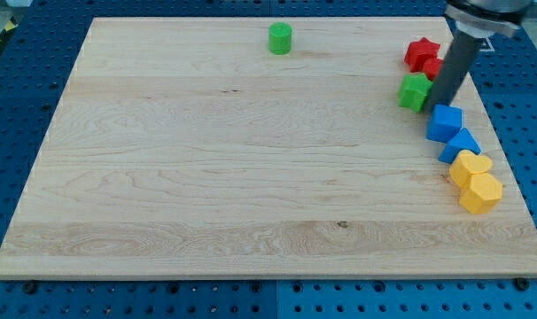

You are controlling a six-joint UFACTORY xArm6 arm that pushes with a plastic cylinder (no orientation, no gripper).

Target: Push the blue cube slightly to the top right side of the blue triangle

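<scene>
**A:** ok so where's everything sitting in the camera view?

**B:** Nearly all of it is bunched along the right edge of the tabletop (206, 159). The blue cube (445, 121) is about halfway down that edge, and the blue triangle (461, 144) is touching it just below and to the right. Below that, two yellow blocks (475, 181) are pressed together, heading toward the bottom right corner.

**A:** and the rod?

**B:** My tip (440, 105) is right at the top edge of the blue cube, touching it or as good as. The green block (415, 91) sits just to its left. The red star-ish block (422, 54) is up near the top right corner, with another red block (434, 67) partly hidden behind the rod.

**A:** jaws open or closed?

**B:** There are no jaws, it's just a plain rod holding nothing. Also, a green cylinder (280, 38) is off on its own near the middle of the top edge.
</scene>
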